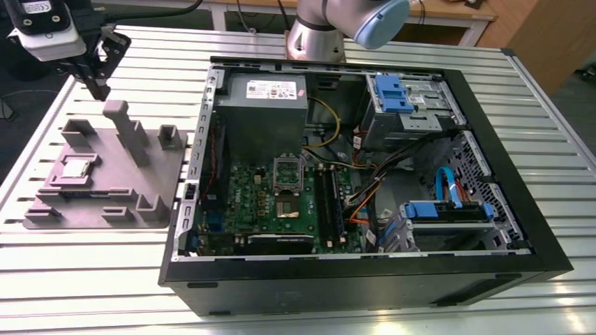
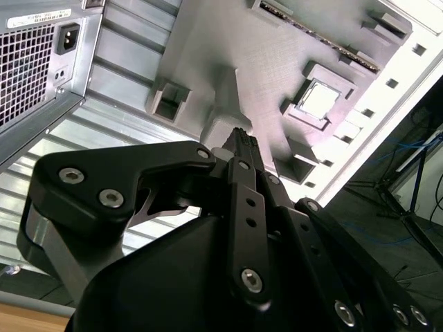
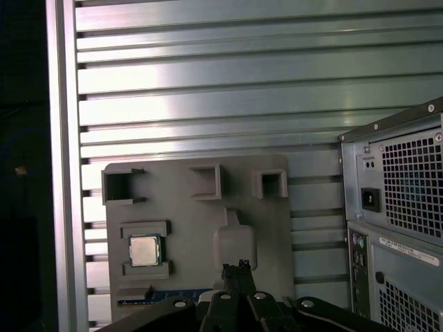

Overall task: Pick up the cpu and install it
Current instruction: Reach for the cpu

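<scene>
One chip (image 3: 145, 250) sits in the grey tray (image 3: 181, 220); my jaws hang clenched, empty, above. Likely light, stiff, fragile: grip opposite edges.

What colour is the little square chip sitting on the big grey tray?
The small flat square cpu is shiny silver-grey, clearest in the first wrist view.

The arm (image 1: 317, 38) rises as a silver column at the top middle of the exterior view, with a blue-capped joint (image 1: 384, 19) at its top. Its wrist (image 1: 51, 35) is out at that view's upper left and carries the black hand (image 1: 100, 89), which points downward. In both wrist views the hand's slim fingers (image 3: 228, 272) (image 2: 243, 149) lie closed against each other, tips together, with nothing gripped between them.
</scene>
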Controlling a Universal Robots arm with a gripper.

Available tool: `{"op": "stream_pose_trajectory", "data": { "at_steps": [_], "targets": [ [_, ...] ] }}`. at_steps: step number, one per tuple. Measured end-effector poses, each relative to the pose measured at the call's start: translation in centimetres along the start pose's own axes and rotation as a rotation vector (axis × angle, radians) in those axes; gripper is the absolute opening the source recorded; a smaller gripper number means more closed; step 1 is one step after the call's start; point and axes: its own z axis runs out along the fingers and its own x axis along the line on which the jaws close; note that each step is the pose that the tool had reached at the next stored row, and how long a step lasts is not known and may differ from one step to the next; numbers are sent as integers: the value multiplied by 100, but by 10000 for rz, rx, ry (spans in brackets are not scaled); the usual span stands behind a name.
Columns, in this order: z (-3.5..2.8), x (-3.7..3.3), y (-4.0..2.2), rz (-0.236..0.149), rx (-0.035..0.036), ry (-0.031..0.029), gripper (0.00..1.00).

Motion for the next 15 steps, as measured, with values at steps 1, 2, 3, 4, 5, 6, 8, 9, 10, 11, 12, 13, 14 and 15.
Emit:
{"op": "stream_pose_trajectory", "data": {
  "at_steps": [1,2,3,4,5,6,8,9,10,11,12,13,14,15],
  "targets": [
    [0,3,0,0,0,0,10],
    [1,5,0,0,-1,-1,10],
    [1,7,0,0,-1,-1,10],
    [1,9,-1,0,0,0,10],
    [1,12,-1,0,0,0,10],
    [2,15,-1,0,0,0,10],
    [2,21,-2,0,0,1,10],
    [3,23,-2,0,0,0,10],
    [3,25,-2,0,0,0,10],
    [3,28,-2,0,0,0,10],
    [3,31,-2,0,0,0,10],
    [4,34,-3,1,0,0,10],
    [4,37,-3,1,0,1,10],
    [4,40,-3,0,0,0,10]
  ]
}}
